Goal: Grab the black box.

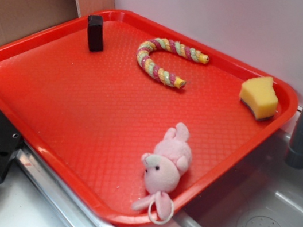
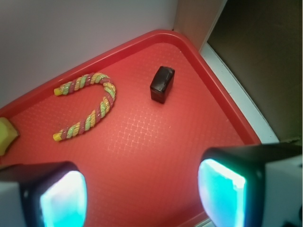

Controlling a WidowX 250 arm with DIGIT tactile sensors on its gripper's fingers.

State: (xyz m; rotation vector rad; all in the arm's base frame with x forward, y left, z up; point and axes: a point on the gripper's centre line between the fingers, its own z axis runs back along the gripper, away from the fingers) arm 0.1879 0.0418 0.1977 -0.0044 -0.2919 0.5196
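Standing upright near the surface's (image 1: 6,74) far corner, the black box (image 2: 162,84) could topple if the wide-open, empty pincer (image 2: 142,194) clips it.

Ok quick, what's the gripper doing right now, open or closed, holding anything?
Gripper: open, holding nothing; its fingers stand wide apart above the red tray, well short of the black box.

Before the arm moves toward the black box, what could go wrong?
1. The black box stands upright near the tray's raised rim; a pad could catch the rim.
2. A glancing touch may tip the box.
3. The open end effector is far from it; a sideways drift could snag the rope toy.
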